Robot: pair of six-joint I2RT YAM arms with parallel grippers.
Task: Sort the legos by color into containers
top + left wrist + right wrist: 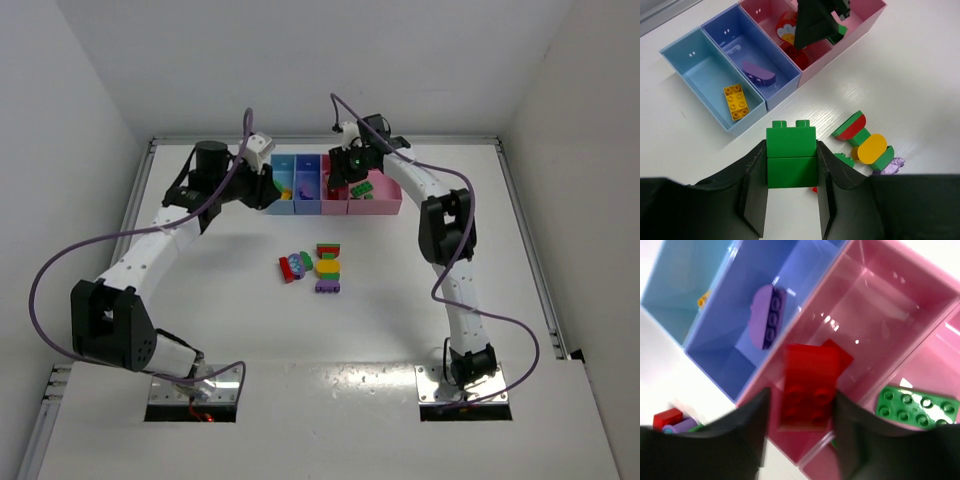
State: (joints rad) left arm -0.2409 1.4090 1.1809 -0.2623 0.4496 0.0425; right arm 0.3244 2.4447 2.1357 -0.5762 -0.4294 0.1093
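Observation:
My left gripper [791, 150] is shut on a stack of two green bricks [791, 165], held above the table just in front of the light blue bin [695, 55]. That bin holds a yellow brick [736, 101]. The periwinkle bin [735, 300] holds a purple piece [765, 315]. My right gripper [801, 395] hovers over the narrow pink bin [880, 305], jaws open. A red brick [807, 385] lies between and below the fingers, clear of the left one. The wider pink bin [940, 360] holds a green plate [917, 405].
Two multicoloured clumps of bricks lie mid-table: a red, green, yellow and purple one [327, 265] and a smaller red, purple and green one [295, 265]. The row of bins [385, 208] stands at the back centre. My left gripper [268, 188] and right gripper [350, 170] are close together there.

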